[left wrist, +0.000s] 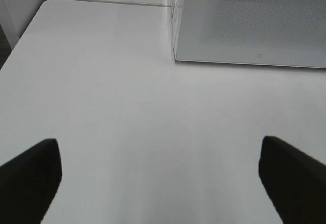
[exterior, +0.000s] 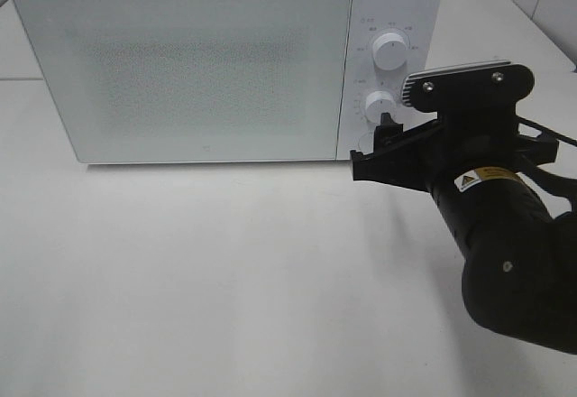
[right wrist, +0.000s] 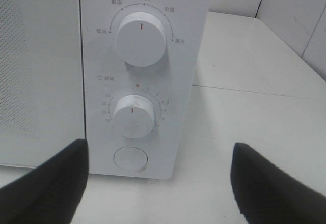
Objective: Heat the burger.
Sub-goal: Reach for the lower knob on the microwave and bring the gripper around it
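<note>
Now right claw (right wrist: 160, 183) wide, empty, facing dials (right wrist: 133, 115); left claw (left wrist: 160, 183) wide, empty, over table (left wrist: 102, 81) by microwave (left wrist: 244, 25) corner.

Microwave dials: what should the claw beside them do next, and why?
Probably ease the right gripper forward around the lower knob: its open jaws face that knob, the microwave door is shut, and the burger is nowhere in view, perhaps already inside.

microwave door (exterior: 189, 68) hides interior, right arm (exterior: 514, 253) cropped by edge
</note>
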Available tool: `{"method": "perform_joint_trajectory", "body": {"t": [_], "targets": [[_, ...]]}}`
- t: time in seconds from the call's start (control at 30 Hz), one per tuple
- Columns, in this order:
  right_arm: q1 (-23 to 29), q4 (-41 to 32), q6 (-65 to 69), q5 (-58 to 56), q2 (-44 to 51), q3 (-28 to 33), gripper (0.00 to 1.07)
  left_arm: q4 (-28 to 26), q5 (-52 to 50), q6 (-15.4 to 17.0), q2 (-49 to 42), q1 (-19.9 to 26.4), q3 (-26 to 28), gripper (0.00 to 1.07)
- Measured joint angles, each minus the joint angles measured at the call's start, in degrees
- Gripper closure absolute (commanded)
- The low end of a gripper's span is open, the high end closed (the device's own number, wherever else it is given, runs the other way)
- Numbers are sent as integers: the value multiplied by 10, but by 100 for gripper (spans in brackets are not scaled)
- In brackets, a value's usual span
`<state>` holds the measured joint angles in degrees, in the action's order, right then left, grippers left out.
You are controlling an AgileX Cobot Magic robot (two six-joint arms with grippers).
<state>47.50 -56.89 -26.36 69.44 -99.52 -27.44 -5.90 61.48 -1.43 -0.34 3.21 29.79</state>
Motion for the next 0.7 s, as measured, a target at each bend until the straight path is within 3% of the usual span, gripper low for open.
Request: {"method": "perform_joint_trajectory", "body": {"t": [0.7], "targets": [[-84,74,77,-15,-53,-76,33,0,0,0,0,0,0,9]]}}
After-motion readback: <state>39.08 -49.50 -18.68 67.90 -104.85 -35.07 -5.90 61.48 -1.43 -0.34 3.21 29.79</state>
